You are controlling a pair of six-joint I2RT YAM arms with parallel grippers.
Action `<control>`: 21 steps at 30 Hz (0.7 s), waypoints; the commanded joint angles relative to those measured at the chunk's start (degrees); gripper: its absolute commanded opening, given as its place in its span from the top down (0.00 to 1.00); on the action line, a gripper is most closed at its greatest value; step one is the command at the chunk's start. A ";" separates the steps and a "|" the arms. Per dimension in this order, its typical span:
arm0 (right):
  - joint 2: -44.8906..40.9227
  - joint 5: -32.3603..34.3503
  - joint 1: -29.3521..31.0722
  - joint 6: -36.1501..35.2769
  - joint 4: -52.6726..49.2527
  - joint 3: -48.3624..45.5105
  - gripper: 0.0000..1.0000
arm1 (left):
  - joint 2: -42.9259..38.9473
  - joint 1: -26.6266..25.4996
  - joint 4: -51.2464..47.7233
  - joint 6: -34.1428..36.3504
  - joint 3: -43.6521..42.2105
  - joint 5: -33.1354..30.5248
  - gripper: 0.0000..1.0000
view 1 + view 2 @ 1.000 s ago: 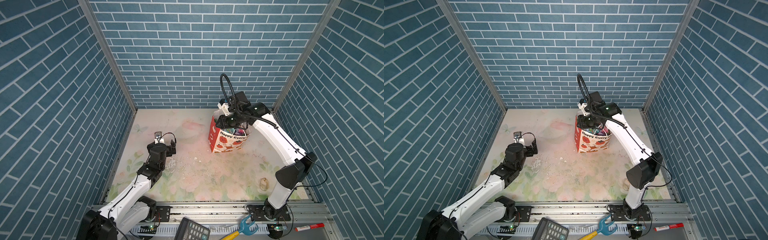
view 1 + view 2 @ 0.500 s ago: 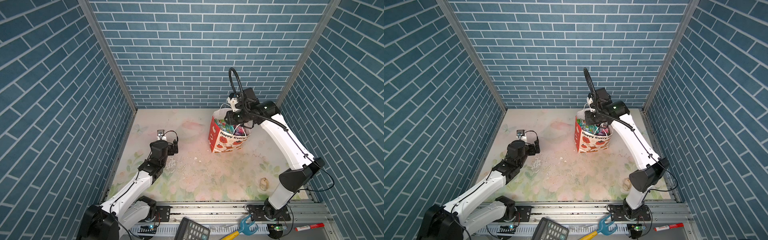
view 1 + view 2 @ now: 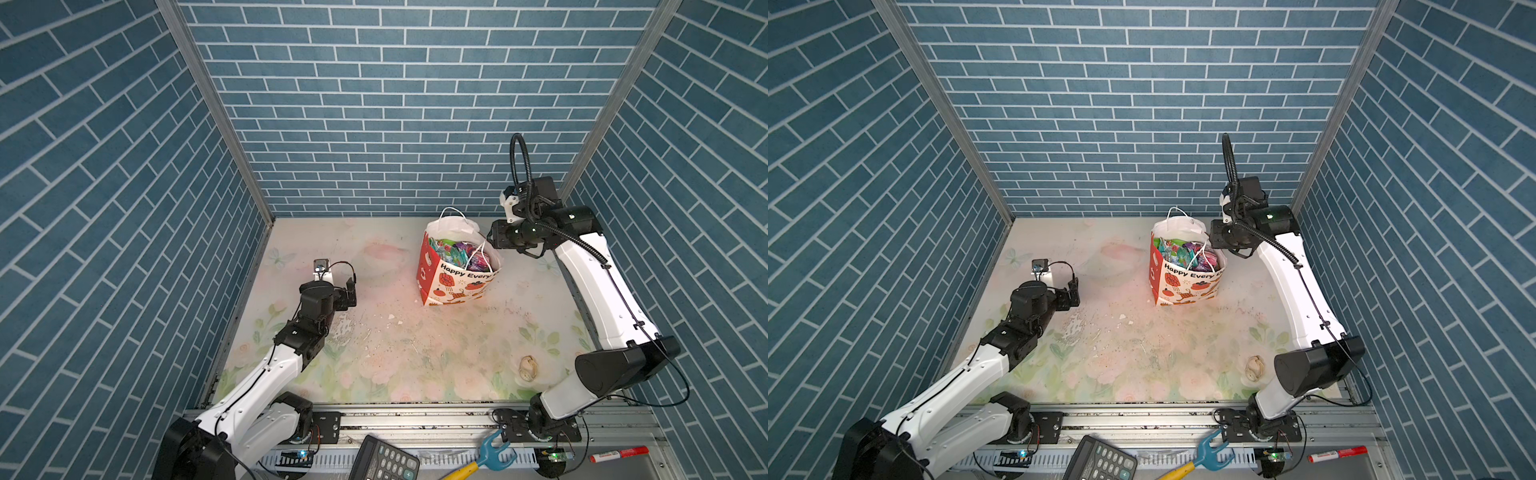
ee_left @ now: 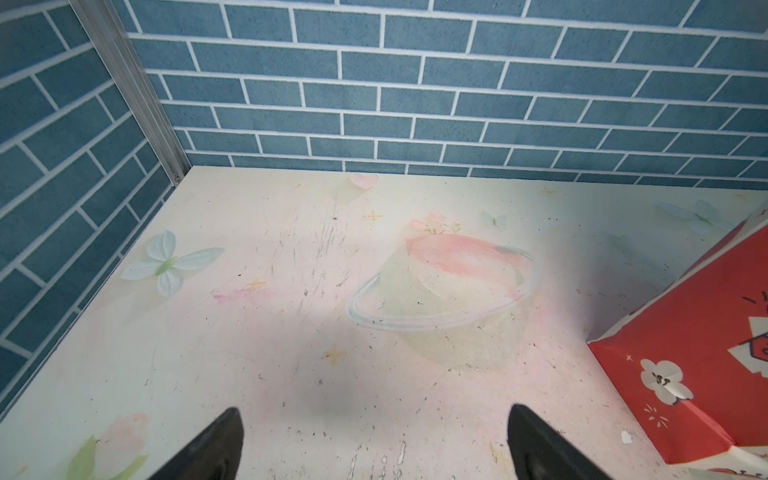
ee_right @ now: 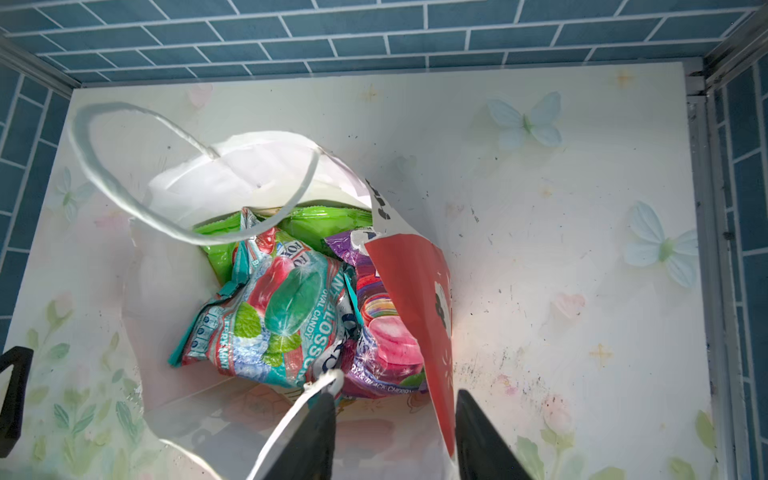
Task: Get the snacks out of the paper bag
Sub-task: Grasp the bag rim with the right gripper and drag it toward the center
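Observation:
The paper bag [image 3: 453, 282] [image 3: 1187, 284] stands upright at the back right of the table, white with red sides. It is full of snacks [image 3: 457, 251] [image 3: 1185, 251]. The right wrist view shows a teal packet [image 5: 286, 316], a green one [image 5: 320, 226] and a purple one [image 5: 374, 332] inside. My right gripper [image 5: 395, 395] [image 3: 496, 239] is open at the bag's right rim, its jaws astride the red side wall [image 5: 411, 291], with a cord handle [image 5: 299, 411] by one finger. My left gripper [image 4: 376, 409] [image 3: 351, 291] is open and empty above the table, left of the bag [image 4: 698, 340].
A pale seashell [image 3: 528, 368] [image 3: 1253, 369] lies at the front right by the right arm's base. Blue brick walls close in the back and both sides. Below the front rail lie a calculator [image 3: 384, 461], a blue-and-yellow tool [image 3: 486, 455] and a red marker [image 3: 619, 454].
My right gripper has moved rightward from over the bag's mouth to its right rim, and its jaws have widened. The left gripper has barely moved.

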 commanded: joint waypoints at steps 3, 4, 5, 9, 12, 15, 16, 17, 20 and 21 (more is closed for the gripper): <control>2.46 -1.29 -0.51 -3.19 1.71 -2.60 0.52 | -0.02 -0.27 -0.59 0.78 -0.31 -0.64 0.01; 2.87 -1.16 -0.67 -3.38 2.16 -2.71 0.52 | -0.01 -0.27 -0.58 0.79 -0.32 -0.64 0.00; 3.44 -0.85 -0.73 -3.60 2.59 -2.82 0.52 | -0.01 -0.27 -0.64 0.84 -0.36 -0.73 0.00; 5.88 -0.20 -1.29 -4.37 4.40 -2.59 0.52 | 0.08 -0.27 -0.75 0.97 -0.31 -1.13 0.00; 7.46 -0.69 -1.82 -4.77 6.18 -2.01 0.52 | 0.08 -0.33 -0.82 1.30 -0.31 -1.45 0.00; 8.70 0.08 -2.40 -5.37 8.04 -1.14 0.52 | 0.15 -0.26 -0.83 1.54 -0.25 -1.54 0.01; 9.11 0.26 -2.61 -5.63 8.68 -0.94 0.52 | 0.19 -0.27 -0.84 1.65 -0.31 -1.52 0.00; 9.57 0.07 -2.90 -5.91 9.25 -0.54 0.52 | 0.25 -0.29 -0.80 1.65 -0.23 -1.61 0.00; 11.31 -0.75 -3.50 -6.91 10.38 0.94 0.52 | 0.64 -0.31 -0.81 1.73 -0.17 -1.96 0.00; 12.09 -0.83 -3.64 -7.14 10.33 1.75 0.52 | 0.77 -0.28 -0.82 1.77 -0.06 -2.05 0.00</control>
